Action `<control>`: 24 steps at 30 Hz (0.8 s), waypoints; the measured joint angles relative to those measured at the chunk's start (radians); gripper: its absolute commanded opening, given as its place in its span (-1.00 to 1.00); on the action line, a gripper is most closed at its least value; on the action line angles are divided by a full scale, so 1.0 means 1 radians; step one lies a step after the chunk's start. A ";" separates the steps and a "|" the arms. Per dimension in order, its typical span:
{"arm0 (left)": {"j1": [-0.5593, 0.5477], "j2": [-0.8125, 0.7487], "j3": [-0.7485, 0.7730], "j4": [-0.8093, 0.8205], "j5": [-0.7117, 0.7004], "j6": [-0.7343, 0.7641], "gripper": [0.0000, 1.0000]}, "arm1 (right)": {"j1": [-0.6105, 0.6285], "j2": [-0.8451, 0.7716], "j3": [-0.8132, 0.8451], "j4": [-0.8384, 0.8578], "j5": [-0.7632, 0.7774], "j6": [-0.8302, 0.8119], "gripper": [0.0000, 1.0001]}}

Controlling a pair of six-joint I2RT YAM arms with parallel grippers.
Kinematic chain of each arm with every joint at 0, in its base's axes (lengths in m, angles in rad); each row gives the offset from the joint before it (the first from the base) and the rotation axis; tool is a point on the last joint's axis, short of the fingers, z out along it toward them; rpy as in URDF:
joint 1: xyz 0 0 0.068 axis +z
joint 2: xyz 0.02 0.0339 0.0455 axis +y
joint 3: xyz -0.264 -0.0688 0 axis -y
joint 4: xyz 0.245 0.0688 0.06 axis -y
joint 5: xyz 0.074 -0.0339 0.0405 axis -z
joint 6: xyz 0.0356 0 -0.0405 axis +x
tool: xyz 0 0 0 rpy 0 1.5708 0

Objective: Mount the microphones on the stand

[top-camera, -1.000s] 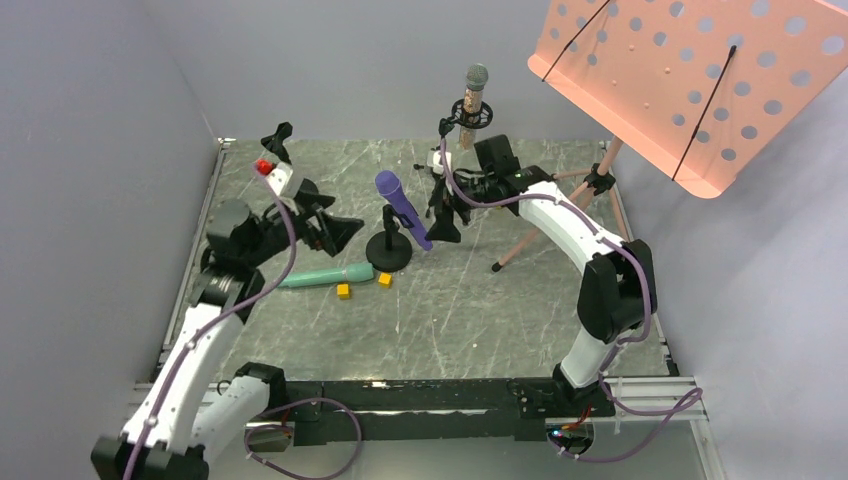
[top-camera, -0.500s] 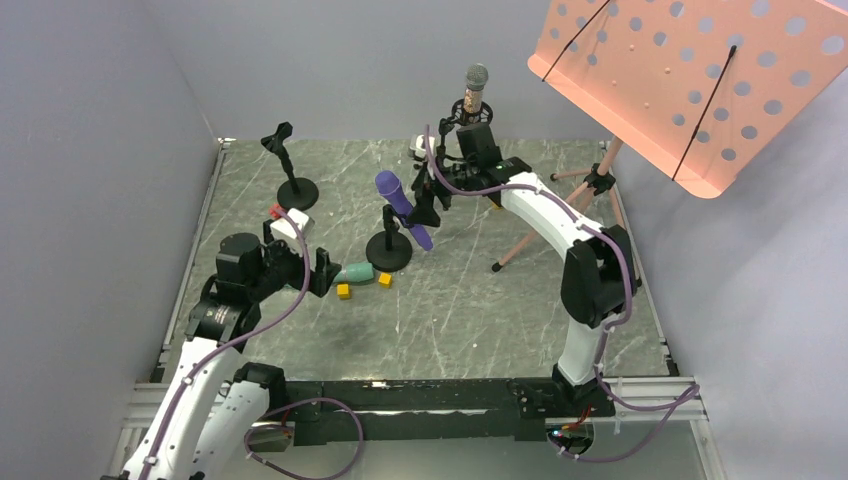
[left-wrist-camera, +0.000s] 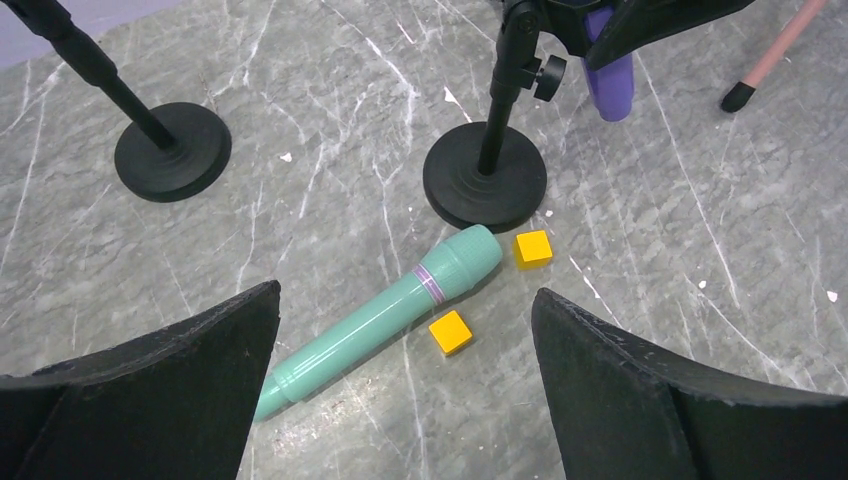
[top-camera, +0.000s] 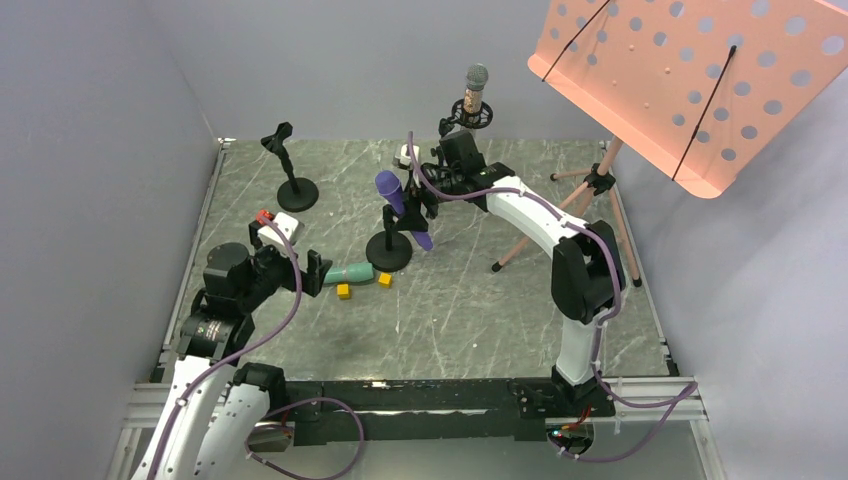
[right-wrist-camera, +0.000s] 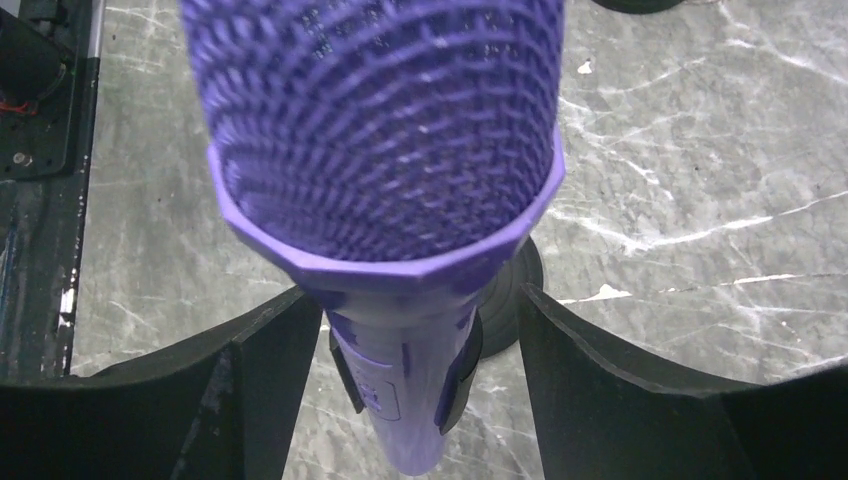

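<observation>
You had three microphones, three small stands, two yellow cubes (top-camera: 343, 291) and one pink music stand (top-camera: 690, 80) on the desk (top-camera: 480, 310).

The teal microphone (top-camera: 352, 273) lay flat at 8 o'clock from the centre stand (top-camera: 388, 252), with the cubes just beside its head end. The purple microphone (top-camera: 400, 205) sat tilted in that centre stand. The copper microphone (top-camera: 473, 95) stood upright in the rear stand (top-camera: 468, 116) at 1 o'clock. The empty stand (top-camera: 291, 170) stood at 10 o'clock.

Only the top view gave you the copper microphone and the music stand's tray. Only the left wrist view gave you the teal microphone's full length, its handle running toward 7 o'clock; from above, your left end effector (top-camera: 318, 270) covered that handle. That end effector was spread wide over the teal microphone and held nothing. The right wrist view gave you the purple mesh head, close up, and the handle, the stand's clip and part of the round base beneath.

Your right end effector (right-wrist-camera: 415, 300) had one finger on either side of the purple microphone's body. The fingers were not yet pressing it: they were still closing.

The right arm hid the rear stand's base. The left wrist view cut off the purple microphone's head, and the tray ran out of frame at 2 o'clock.
</observation>
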 measured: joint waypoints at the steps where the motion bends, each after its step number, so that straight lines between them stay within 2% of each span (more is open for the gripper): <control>1: 0.000 -0.002 0.000 0.000 -0.005 0.000 0.99 | -0.001 0.004 0.000 0.000 0.000 0.005 0.48; 5: 0.000 -0.006 0.000 0.000 -0.008 0.000 0.99 | -0.001 0.009 0.000 0.000 0.008 0.010 0.29; 6: 0.000 -0.006 0.000 0.000 -0.009 0.000 0.99 | -0.001 0.009 0.000 0.001 0.008 0.010 0.19; 8: 0.000 -0.006 -0.001 0.000 -0.011 0.000 0.99 | -0.002 0.009 0.000 0.000 0.010 0.007 -0.13; 12: 0.000 -0.006 -0.002 0.000 -0.018 0.000 0.99 | -0.002 0.009 0.000 -0.004 0.006 0.011 -0.52; 17: 0.002 -0.010 -0.003 0.000 -0.036 0.000 0.99 | -0.002 0.027 0.046 -0.043 0.011 0.003 -0.65; 24: 0.002 -0.026 -0.009 0.001 -0.066 0.000 0.99 | -0.004 0.171 0.293 -0.124 0.046 -0.009 -0.68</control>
